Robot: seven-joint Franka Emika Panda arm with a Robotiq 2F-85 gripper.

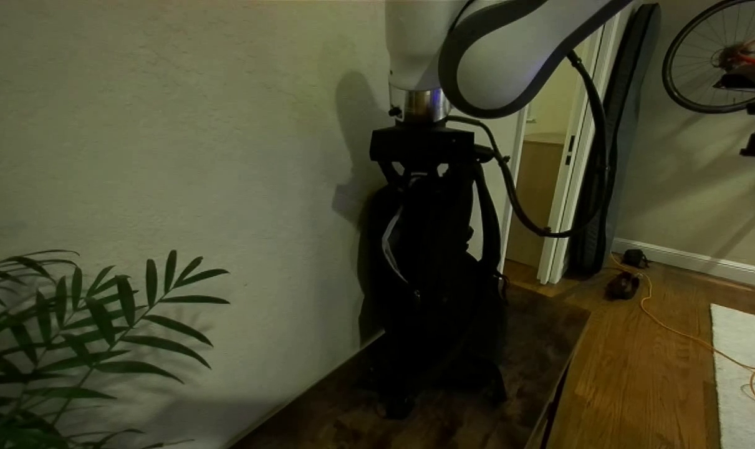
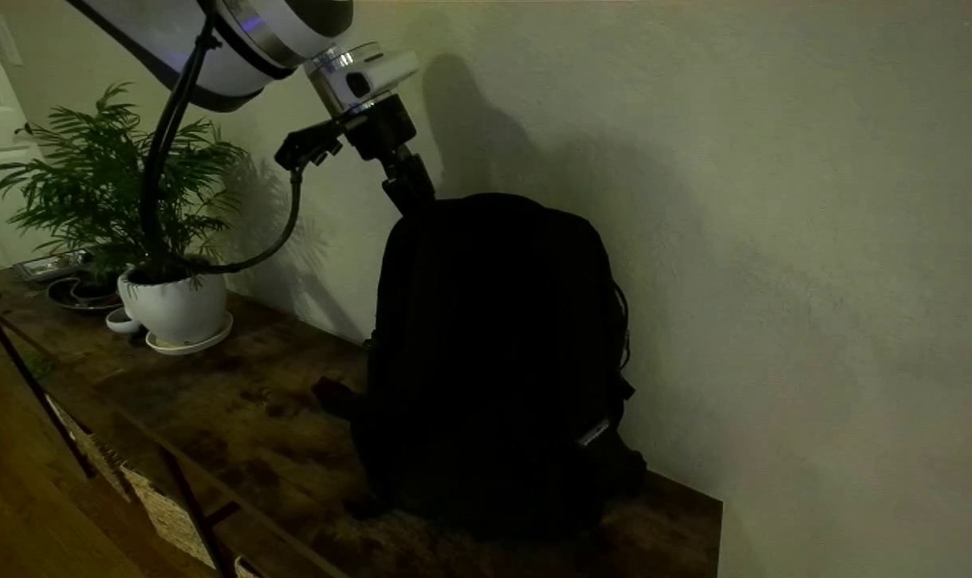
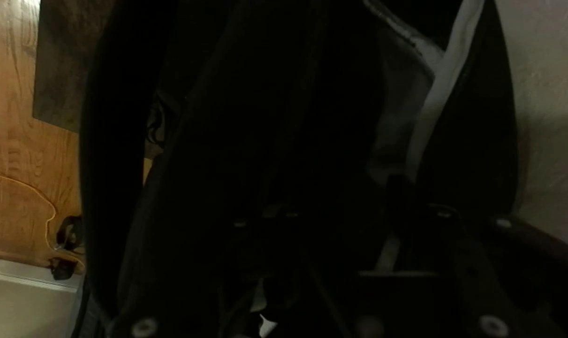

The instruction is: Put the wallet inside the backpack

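Palm fronds [image 1: 103, 340] nr wall [image 1: 165, 143]; blk backpack [image 2: 494, 361] upright on wood tabletop [image 2: 237, 401], contents too dark; gripper [image 2: 410, 191] at top, spread/hold unclear.

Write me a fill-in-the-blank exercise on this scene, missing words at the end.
The color of the backpack is ____.
The pot holding the leafy plant is colored ____.
The gripper is nearer the backpack's ____ than its bottom.
The thin cord on the floor is colored ____.
Missing words: black; white; top; orange.
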